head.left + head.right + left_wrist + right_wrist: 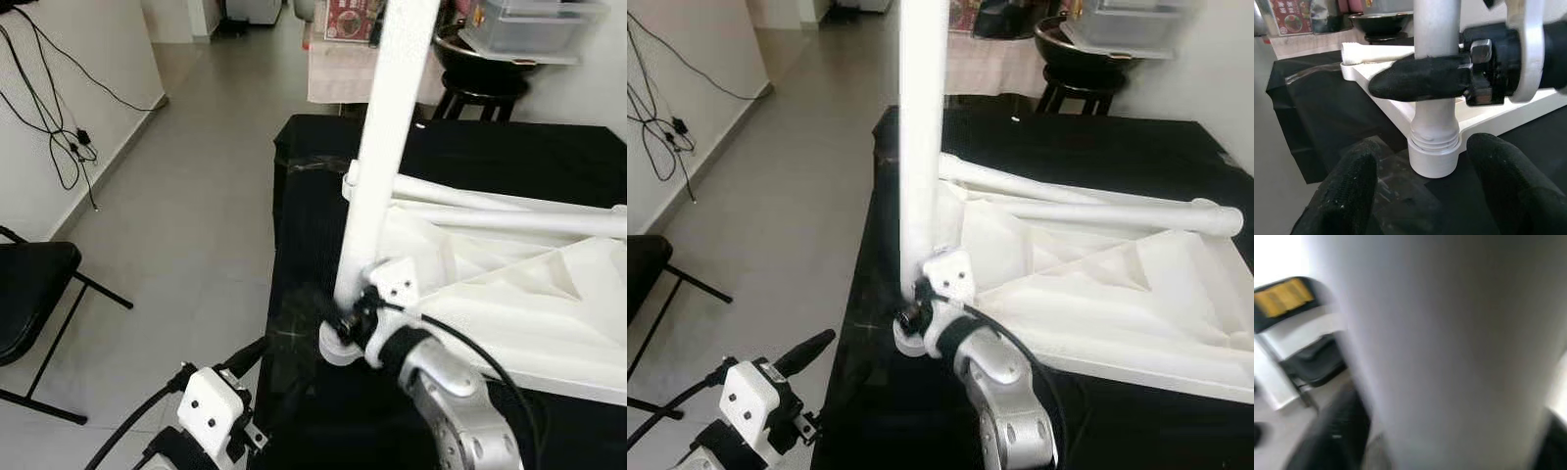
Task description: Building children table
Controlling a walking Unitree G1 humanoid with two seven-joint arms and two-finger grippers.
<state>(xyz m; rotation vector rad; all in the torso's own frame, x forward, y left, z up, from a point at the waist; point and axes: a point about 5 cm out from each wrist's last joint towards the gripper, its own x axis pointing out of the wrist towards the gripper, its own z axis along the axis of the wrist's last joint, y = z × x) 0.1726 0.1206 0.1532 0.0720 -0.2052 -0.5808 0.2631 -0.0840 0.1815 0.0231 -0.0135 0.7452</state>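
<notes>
White table leg (387, 147) stands upright in its corner socket — my right gripper (355, 318) open around it, left gripper (1420, 196) spread apart nearby.

The tall white plastic table leg (382, 147) runs out of frame at twelve o'clock, its top unseen. In the right wrist view it is a pale blur. The black folding chair (29, 304) is cropped at nine o'clock.
</notes>
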